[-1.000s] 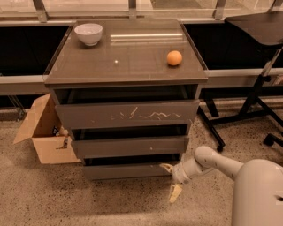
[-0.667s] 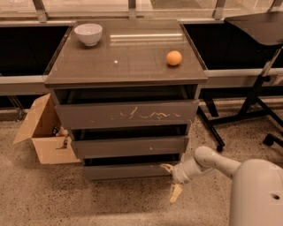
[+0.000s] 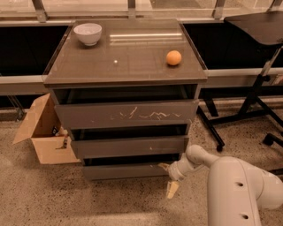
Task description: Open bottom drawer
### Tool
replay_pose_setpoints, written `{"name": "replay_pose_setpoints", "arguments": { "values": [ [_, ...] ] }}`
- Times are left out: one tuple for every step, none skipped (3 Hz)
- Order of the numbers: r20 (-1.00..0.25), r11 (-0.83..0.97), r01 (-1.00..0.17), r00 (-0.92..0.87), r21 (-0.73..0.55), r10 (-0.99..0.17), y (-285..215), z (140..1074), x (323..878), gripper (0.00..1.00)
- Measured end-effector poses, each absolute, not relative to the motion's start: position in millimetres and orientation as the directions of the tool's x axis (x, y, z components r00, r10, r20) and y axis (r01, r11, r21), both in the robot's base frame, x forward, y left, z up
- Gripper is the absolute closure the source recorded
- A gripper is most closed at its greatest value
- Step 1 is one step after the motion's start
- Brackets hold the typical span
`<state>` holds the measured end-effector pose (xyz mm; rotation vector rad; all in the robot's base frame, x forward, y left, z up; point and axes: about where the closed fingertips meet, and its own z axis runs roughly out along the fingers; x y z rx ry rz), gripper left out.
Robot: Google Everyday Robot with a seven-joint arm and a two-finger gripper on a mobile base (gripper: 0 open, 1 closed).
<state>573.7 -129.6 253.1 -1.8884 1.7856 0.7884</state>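
Camera view: the claw (image 3: 166, 180) is seen spread wide with nothing gripped, its upper finger set at the top edge of the bottom drawer (image 3: 126, 171) just left. A shallow hook could be slipped off when pulled, leaving the drawer unmoved.

You are looking down on a speckled, stone-like floor (image 3: 110, 207) that is spreading under everything. A dark grey cabinet (image 3: 88, 115) is standing in the middle. Its glossy worktop (image 3: 132, 57) is catching a pale streak of light and is carrying a white bowl (image 3: 87, 33) and an orange (image 3: 174, 58), well apart. An open cardboard box (image 3: 40, 141) is sitting just beside the cabinet at the left of the view. Behind, a pale rail (image 3: 22, 81) is running across dark panels, and what may be a window frame (image 3: 132, 9) is showing above it. A black stand (image 3: 256, 95) on castors is standing at the right. The gripper (image 3: 166, 180) is hanging low by the cabinet's lower right front, jaws apart.
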Motion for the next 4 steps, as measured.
{"name": "replay_pose_setpoints", "arguments": {
  "values": [
    [-0.621, -0.073, -0.996, 0.026, 0.05, -0.784, -130.3, 235.6, 588.0, 0.0],
    [-0.615, -0.057, -0.998, 0.053, -0.014, -0.787, -130.0, 234.0, 602.4, 0.0],
    [-0.613, -0.048, -0.997, 0.075, -0.06, -0.787, -125.7, 230.6, 614.7, 0.0],
    [-0.608, -0.046, -0.995, 0.091, -0.088, -0.789, -119.5, 222.8, 627.7, 0.0]
  ]
}}
